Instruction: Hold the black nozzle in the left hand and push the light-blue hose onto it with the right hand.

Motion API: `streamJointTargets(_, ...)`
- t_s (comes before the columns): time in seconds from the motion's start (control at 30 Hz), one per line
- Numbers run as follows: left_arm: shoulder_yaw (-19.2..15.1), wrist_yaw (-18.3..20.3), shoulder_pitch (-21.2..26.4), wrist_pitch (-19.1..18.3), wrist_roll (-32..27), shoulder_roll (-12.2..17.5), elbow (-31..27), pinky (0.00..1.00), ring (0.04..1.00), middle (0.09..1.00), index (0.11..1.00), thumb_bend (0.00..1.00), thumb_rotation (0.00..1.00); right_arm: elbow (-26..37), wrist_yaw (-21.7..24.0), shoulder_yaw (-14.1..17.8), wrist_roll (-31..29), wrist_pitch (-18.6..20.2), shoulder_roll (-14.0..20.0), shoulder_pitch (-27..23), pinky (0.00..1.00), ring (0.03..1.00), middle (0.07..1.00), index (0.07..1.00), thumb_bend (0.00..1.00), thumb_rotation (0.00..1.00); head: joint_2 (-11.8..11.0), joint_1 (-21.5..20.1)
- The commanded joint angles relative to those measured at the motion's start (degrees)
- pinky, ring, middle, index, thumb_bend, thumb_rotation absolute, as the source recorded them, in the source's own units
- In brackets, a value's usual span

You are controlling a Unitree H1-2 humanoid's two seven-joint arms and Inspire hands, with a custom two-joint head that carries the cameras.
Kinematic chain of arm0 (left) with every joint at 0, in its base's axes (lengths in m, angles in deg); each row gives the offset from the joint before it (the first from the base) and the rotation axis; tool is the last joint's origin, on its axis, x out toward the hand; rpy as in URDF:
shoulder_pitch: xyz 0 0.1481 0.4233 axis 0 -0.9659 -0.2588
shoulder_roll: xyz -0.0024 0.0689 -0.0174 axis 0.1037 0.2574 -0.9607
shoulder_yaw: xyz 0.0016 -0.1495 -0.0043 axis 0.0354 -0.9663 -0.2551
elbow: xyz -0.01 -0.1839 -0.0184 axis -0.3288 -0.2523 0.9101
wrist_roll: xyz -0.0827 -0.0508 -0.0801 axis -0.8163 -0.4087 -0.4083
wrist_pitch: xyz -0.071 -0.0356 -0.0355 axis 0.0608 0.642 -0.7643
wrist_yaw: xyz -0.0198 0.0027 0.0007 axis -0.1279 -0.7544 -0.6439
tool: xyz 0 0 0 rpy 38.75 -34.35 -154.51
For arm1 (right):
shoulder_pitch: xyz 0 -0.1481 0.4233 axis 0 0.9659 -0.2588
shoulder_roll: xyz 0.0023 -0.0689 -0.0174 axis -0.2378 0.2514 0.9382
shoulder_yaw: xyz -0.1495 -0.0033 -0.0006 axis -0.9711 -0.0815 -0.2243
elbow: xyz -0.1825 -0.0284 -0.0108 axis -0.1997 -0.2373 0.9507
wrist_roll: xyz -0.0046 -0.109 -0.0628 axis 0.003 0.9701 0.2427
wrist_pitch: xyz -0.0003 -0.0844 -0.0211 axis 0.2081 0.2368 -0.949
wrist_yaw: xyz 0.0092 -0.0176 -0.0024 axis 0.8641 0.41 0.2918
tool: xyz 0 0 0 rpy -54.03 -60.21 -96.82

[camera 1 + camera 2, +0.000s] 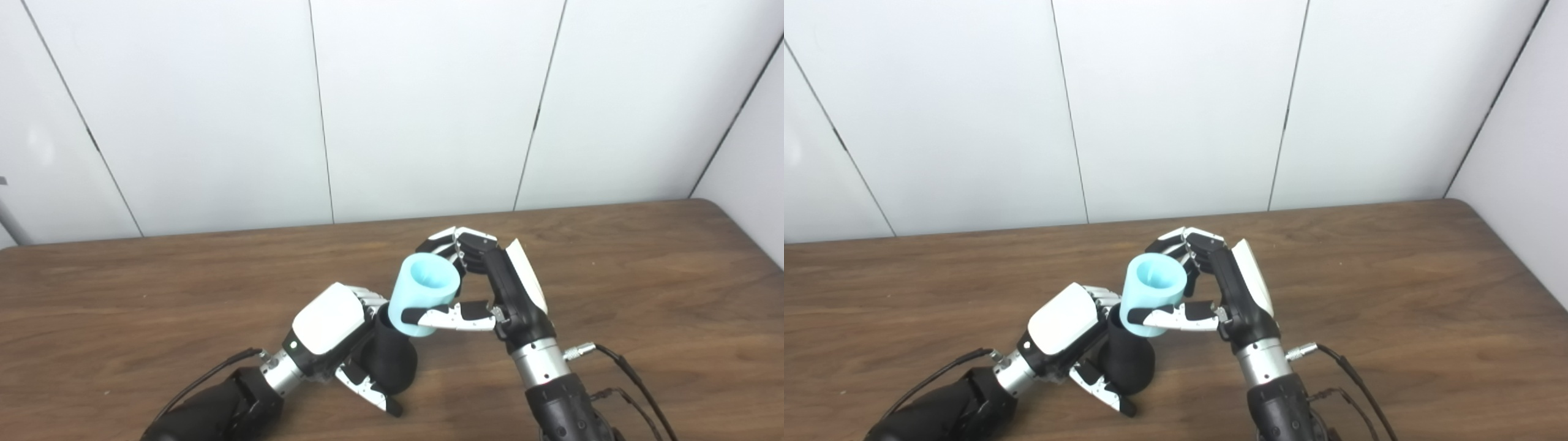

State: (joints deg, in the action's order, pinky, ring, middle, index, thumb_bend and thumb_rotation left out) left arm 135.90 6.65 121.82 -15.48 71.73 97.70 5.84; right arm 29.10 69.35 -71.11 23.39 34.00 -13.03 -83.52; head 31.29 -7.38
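Observation:
The black nozzle (392,358) stands tilted on the wooden table (122,294) near the front middle. My left hand (334,334) is shut on it, fingers behind and thumb across its lower front. The light-blue hose (424,295) is a short open tube, its far mouth facing up and back. Its lower end meets the nozzle's top; how far it overlaps I cannot tell. My right hand (484,282) is shut on the hose, thumb across the near side and fingers curled round the far side.
White wall panels (429,110) rise just behind the table's far edge. Cables (618,367) trail from the right wrist toward the front right. Another cable (208,373) runs from the left wrist.

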Motion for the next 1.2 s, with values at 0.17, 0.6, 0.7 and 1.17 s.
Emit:
streamJointTargets(0.17, 5.63, -1.35, -11.85, -0.10, -0.34, -4.79, 5.26, 0.43, 0.482, 0.506, 0.460, 0.52, 0.00, 1.41, 0.77, 0.20, 1.34, -0.91, 0.15, -2.85, 0.26, 0.343, 0.459, 0.531, 0.52, 0.00, -0.21, -0.52)
streamJointTargets(0.6, 5.89, -1.64, -11.79, -0.10, -0.77, -4.93, 5.90, 0.43, 0.483, 0.508, 0.458, 0.52, 0.00, 0.93, 0.66, 0.92, 0.91, -2.75, 0.45, -3.43, 0.29, 0.365, 0.461, 0.529, 0.52, 0.00, -0.45, -0.68)
streamJointTargets(0.7, 5.97, -1.81, -11.74, -0.10, -0.78, -4.93, 6.05, 0.43, 0.482, 0.508, 0.457, 0.52, 0.00, 0.78, 0.35, 0.88, 1.29, -2.64, 0.14, -3.50, 0.28, 0.355, 0.458, 0.533, 0.52, 0.00, -0.51, -0.86)
streamJointTargets(1.17, 6.12, -1.62, -11.70, -0.10, -1.18, -4.83, 5.89, 0.43, 0.484, 0.509, 0.457, 0.52, 0.00, 0.73, -0.11, 1.12, 0.61, -3.95, -0.15, -4.12, 0.33, 0.379, 0.459, 0.530, 0.52, 0.00, -0.71, -0.88)
